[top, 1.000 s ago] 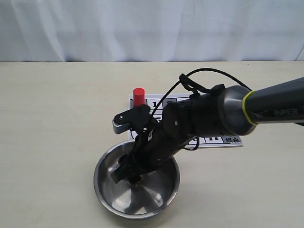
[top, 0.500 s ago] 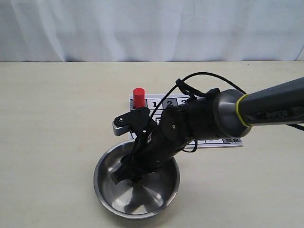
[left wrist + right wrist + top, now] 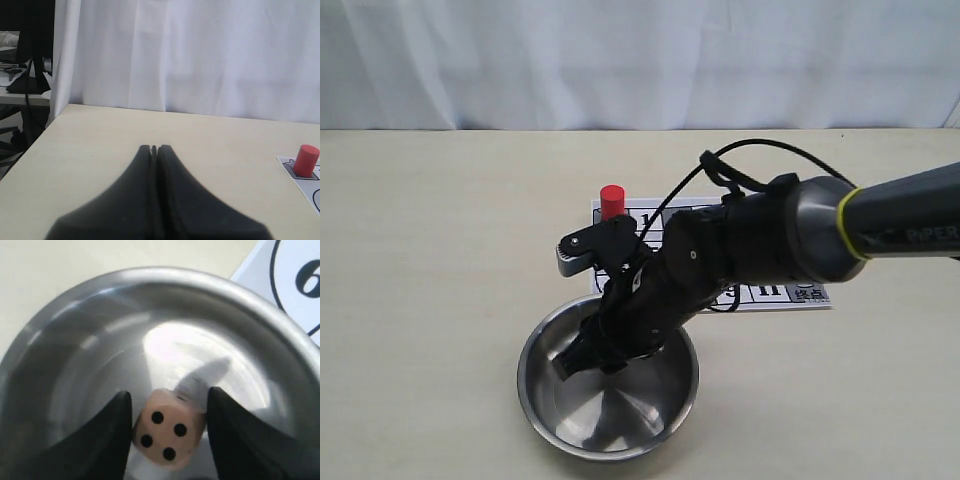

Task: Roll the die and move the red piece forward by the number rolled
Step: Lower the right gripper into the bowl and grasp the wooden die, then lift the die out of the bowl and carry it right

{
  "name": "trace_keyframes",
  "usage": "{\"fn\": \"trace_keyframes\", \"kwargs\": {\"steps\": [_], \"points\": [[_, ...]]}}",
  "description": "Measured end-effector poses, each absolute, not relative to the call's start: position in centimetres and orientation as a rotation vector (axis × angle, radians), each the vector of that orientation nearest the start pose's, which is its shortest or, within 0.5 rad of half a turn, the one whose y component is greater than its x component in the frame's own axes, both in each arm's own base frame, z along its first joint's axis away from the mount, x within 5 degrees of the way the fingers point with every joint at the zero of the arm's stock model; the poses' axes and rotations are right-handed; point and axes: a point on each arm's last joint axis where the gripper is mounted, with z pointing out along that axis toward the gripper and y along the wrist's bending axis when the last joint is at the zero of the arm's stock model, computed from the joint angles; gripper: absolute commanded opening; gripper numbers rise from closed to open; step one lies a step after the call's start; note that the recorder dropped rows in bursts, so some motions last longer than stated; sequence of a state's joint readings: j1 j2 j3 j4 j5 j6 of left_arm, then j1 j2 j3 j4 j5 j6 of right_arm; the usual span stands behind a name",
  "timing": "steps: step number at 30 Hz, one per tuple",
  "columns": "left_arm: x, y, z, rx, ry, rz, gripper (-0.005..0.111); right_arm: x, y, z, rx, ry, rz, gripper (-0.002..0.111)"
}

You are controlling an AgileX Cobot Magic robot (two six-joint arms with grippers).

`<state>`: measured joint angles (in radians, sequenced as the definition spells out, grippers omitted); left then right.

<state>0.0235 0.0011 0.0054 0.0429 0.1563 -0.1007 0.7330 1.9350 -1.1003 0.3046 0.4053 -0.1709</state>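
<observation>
A pale beige bench [image 3: 440, 250] spreads across the scene, its matte top evenly lit and carrying only soft shadows. Behind its far edge hangs a white curtain [image 3: 620, 60] in loose vertical folds, faintly bright. In the left wrist view the curtain ends, and past it sit a dark panel [image 3: 27, 20], a grey desk [image 3: 20, 96] and trailing black cables [image 3: 31, 115].

The black right gripper [image 3: 582, 364] has lifted a little inside the round steel bowl [image 3: 526, 388] at lower centre, its arm drawn slightly up and right
</observation>
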Motion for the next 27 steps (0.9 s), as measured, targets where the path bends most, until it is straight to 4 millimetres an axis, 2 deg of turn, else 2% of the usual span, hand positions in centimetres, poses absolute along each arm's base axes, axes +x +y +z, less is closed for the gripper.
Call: {"fn": "trace_keyframes", "kwargs": {"steps": [9, 13, 16, 19, 24, 27], "points": [[5.7, 0.2, 19.7, -0.072, 1.645, -0.021, 0.0, 26.0, 25.1, 18.5, -0.897, 2.558, 0.446, 0.004], [5.7, 0.2, 19.7, -0.072, 1.645, -0.021, 0.0, 25.9, 24.1, 20.7, -0.917, 2.513, 0.422, 0.004], [5.7, 0.2, 19.7, -0.072, 1.645, -0.021, 0.0, 26.9, 22.0, 21.9, -0.856, 2.518, 0.397, 0.004], [5.7, 0.2, 19.7, -0.072, 1.645, -0.021, 0.0, 28.5, 18.9, 22.8, -0.741, 2.558, 0.362, 0.004], [5.7, 0.2, 19.7, -0.072, 1.645, -0.021, 0.0, 30.9, 13.3, 22.9, -0.549, 2.636, 0.281, 0.004], [5.7, 0.2, 19.7, -0.072, 1.645, -0.021, 0.0, 31.5, 10.2, 22.6, -0.519, 2.694, 0.167, 0.004]]}}
